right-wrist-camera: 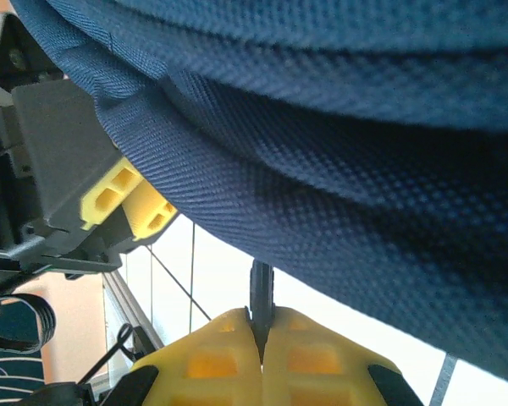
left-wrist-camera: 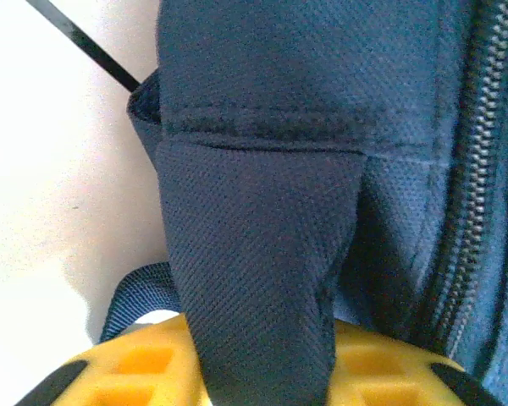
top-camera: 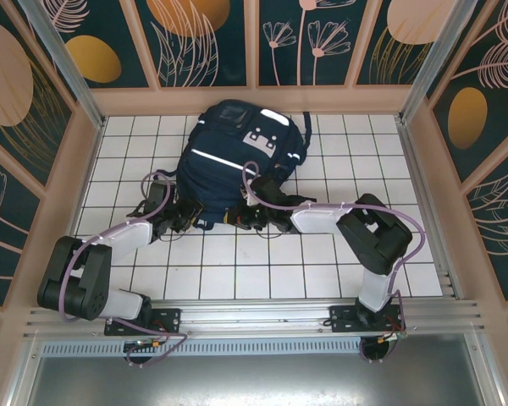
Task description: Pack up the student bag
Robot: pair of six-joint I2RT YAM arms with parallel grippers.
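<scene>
Navy bag (top-camera: 237, 156) lies flat mid-desk (top-camera: 262, 271), soft and floppy, probably light while empty. Left hand (left-wrist-camera: 254, 372) pinches a fabric flap (left-wrist-camera: 254, 254) at its near edge. Right hand (right-wrist-camera: 261, 355) is clamped on a thin dark tab (right-wrist-camera: 259, 292). Seams, straps and flaps look like the best holds.

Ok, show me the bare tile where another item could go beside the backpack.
Free tiled table: the patch between the navy backpack and the right wall, a narrower strip along the left wall, and the near rows along the aluminium rail. Crowded: the backpack's near edge, where the left gripper and right gripper meet its fabric.
</scene>
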